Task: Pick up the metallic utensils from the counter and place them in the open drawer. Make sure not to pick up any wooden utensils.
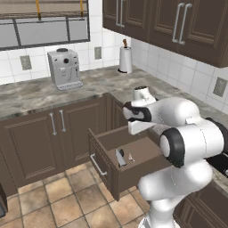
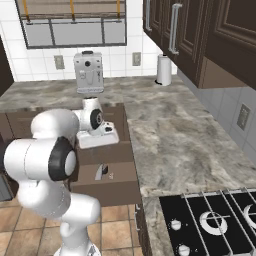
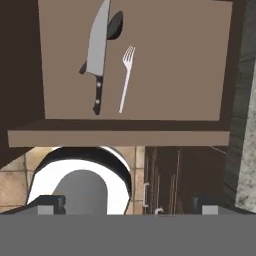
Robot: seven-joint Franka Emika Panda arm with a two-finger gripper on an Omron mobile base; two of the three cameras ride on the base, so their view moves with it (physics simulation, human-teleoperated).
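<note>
From the left base camera I see the open drawer (image 1: 133, 171) pulled out from the dark cabinet run below the counter (image 1: 40, 95), its silver bar handle facing the tiled floor. On the drawer floor lies the knife (image 1: 120, 157), and just beside it a small pale shape that I take for the fork (image 1: 131, 156) (too small here to make out its tines). The arm's white elbow fills the lower right, and the hand sits above the drawer's back half; I cannot see the fingers from here. A coffee machine (image 1: 64, 68) and a paper towel roll (image 1: 125, 59) stand on the counter well apart from the drawer. From the right base camera I see the same drawer (image 2: 107, 192) from the other side, with the knife (image 2: 101, 171) lying in it and the fork (image 2: 110, 175) close by; the hand hangs over the drawer's rear. The marbled counter (image 2: 175, 135) runs toward a black cooktop (image 2: 210, 220) at the lower right. From the hand camera I look down into the drawer (image 3: 130, 131): the knife (image 3: 97, 55) lies with its black handle toward the side wall nearest the arm's base, the dark grey spoon (image 3: 114, 25) peeks out from under the blade, and the fork (image 3: 126, 77) lies just beside the knife, apart from it. The gripper (image 3: 127, 202) stands spread wide, its two tips at the far sides of the view, with nothing between them.
</note>
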